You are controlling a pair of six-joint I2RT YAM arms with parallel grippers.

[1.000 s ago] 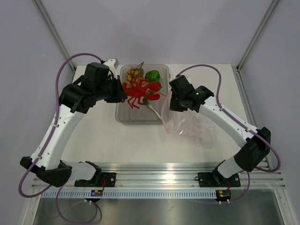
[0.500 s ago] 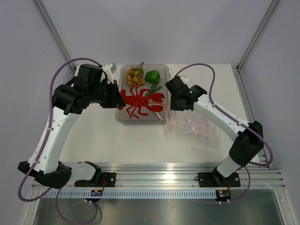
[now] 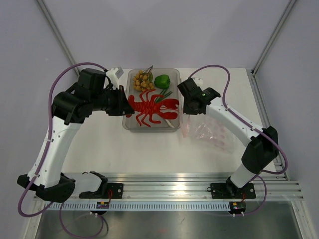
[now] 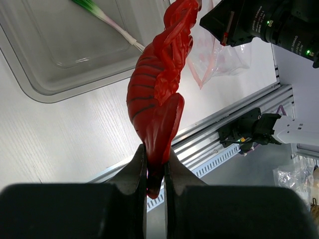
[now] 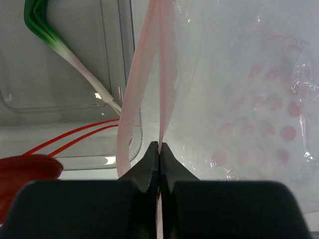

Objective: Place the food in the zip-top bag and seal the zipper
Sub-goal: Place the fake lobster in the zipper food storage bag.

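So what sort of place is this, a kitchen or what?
Probably a robot lab bench, not a kitchen: two arms are bolted to an aluminium rail by a white table, plain panels wall it in, and the food is toy, a red lobster over a clear tray.

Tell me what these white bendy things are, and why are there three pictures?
They are two robot arms fixed to a table. One picture looks down from above; the other two come from little cameras on each arm's wrist. The left gripper pinches a red toy lobster by its tail. The right gripper pinches the pink zipper strip of a clear zip-top bag. A clear tray holds a green bell pepper, a bunch of yellow balls and green stalks.
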